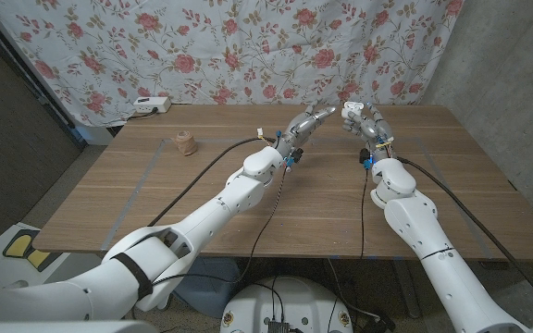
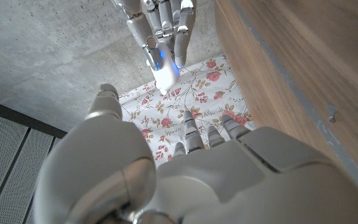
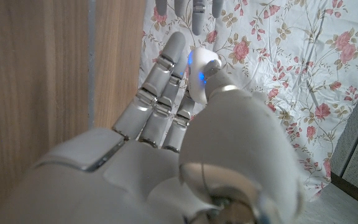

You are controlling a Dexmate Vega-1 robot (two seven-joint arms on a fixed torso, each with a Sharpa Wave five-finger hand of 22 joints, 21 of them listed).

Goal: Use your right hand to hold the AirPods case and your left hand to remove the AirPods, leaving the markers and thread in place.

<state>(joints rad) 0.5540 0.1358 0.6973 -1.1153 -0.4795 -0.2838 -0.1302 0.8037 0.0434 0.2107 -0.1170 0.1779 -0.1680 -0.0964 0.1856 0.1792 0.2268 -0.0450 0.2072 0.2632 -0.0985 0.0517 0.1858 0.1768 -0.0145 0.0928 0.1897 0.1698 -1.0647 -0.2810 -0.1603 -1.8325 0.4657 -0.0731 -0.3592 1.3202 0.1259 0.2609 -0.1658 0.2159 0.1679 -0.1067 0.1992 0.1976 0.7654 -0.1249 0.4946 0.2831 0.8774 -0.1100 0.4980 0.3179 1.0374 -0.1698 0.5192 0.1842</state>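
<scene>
- Head view: both arms reach over the wooden table (image 1: 202,199) and meet near its far edge. The right hand (image 1: 362,118) is raised with a small white thing at its fingertips, the AirPods case (image 1: 349,109); I judge it is held up off the table so that the other hand can get at it. The left hand (image 1: 305,124) points its fingers toward the case with a short gap between the two; whether anything sits in its fingers is too small to tell here.
- Also in the head view, a small tan object (image 1: 186,143) that may be the thread sits well apart on the left part of the table, and a white power strip (image 1: 151,105) lies at the far left edge. I cannot pick out markers.
- Left wrist view: the left hand (image 2: 185,168) has its fingers apart and straight, holding nothing. Ahead of it the right hand (image 2: 160,25) pinches the white case (image 2: 166,76), which shows a blue light.
- Right wrist view: the right hand (image 3: 185,124) grips the case (image 3: 202,73) between thumb and fingers, with the same blue glow showing. The fingertips (image 3: 197,15) of the left hand hang just beyond it, not touching.
- Judgement: the case is steadied; pulling out the earbuds has not begun.
</scene>
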